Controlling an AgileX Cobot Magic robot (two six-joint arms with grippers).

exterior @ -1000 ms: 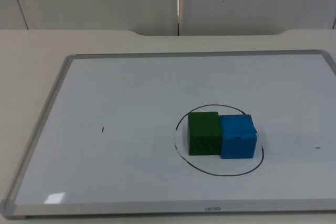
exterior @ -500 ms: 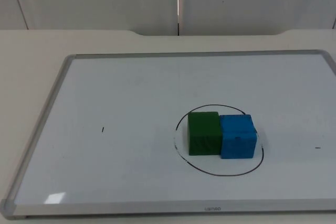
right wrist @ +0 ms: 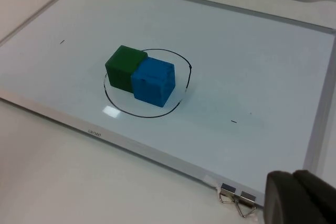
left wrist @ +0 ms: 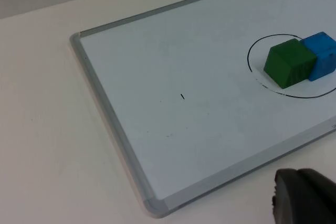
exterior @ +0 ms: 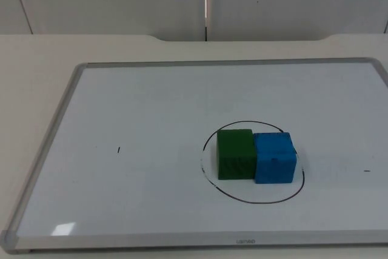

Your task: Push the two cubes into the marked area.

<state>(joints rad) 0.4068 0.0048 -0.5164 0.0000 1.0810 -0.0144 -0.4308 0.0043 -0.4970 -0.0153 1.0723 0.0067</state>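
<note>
White tabletop [exterior: 36, 53] is carrying a whiteboard [exterior: 151, 113]; we are seeing nothing shifted over the last second. Green cube [exterior: 234, 153] and blue cube [exterior: 274, 158] are sitting touching inside the marked circle [exterior: 251, 199]. Task reads complete. Both arms are waiting back; both jaws are shut.

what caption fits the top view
Green cube and blue cube touching inside the drawn circle on a whiteboard.
</note>
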